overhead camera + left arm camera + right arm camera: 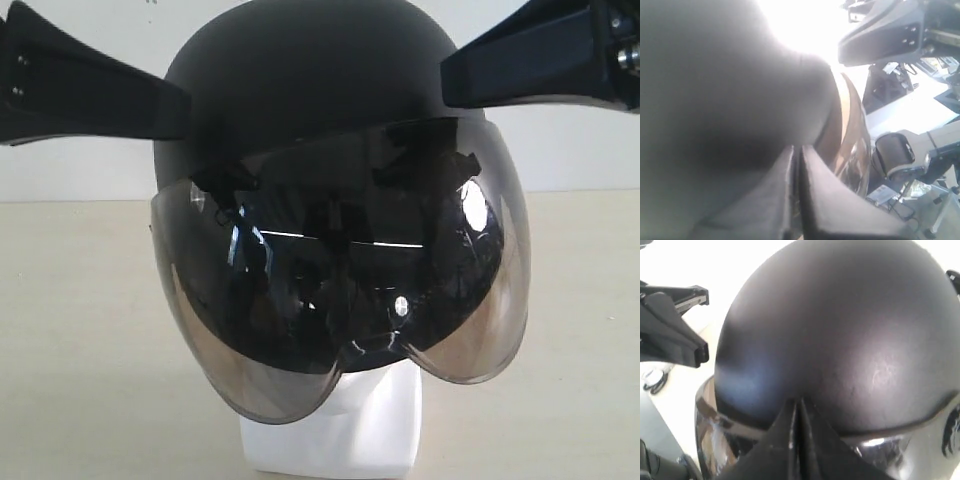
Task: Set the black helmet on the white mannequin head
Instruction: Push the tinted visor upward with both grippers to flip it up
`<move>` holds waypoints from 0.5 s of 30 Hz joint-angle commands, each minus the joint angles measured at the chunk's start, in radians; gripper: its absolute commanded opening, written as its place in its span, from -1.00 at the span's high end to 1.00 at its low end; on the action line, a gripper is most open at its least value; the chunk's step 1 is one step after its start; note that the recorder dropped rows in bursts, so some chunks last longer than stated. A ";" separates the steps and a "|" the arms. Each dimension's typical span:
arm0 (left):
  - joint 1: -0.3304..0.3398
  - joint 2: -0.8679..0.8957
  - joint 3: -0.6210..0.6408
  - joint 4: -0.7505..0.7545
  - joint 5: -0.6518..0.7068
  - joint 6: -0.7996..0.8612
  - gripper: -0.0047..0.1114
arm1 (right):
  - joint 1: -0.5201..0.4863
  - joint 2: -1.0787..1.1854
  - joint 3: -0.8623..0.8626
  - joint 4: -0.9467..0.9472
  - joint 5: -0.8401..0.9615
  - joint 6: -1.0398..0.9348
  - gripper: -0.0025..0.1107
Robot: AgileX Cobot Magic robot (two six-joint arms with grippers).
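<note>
The black helmet sits over the white mannequin head, visor down across the face. Only the blocky neck base shows beneath it. The left gripper and right gripper each rest a tip against opposite sides of the shell, both with their fingers pressed together and nothing between them.

The main risk is uneven pushing. If one closed tip bears harder than the other, the helmet may rock on the smooth head, and the visor already hangs lower on the left gripper's side. A hard sideways push could also tip the head over on its narrow base. On the way out, a fingertip might catch the visor's upper edge and drag the helmet askew.

Only the exterior view shows the head; neither wrist view does. The right wrist view shows its fingertips meeting the shell just above the visor. The left wrist view is blurred, so contact there is probable, not certain
</note>
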 commanded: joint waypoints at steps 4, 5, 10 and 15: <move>-0.008 0.008 -0.041 -0.026 -0.020 -0.024 0.84 | 0.001 0.021 0.002 0.023 0.000 -0.030 0.96; -0.008 0.008 -0.040 -0.026 -0.020 -0.025 0.84 | 0.001 0.021 0.002 0.016 0.013 -0.030 0.96; -0.008 0.008 -0.040 -0.022 -0.001 -0.032 0.84 | 0.001 0.021 0.002 -0.015 0.072 -0.036 0.96; -0.008 0.008 -0.040 -0.022 0.014 -0.035 0.84 | 0.001 0.021 0.002 -0.030 0.114 -0.029 0.96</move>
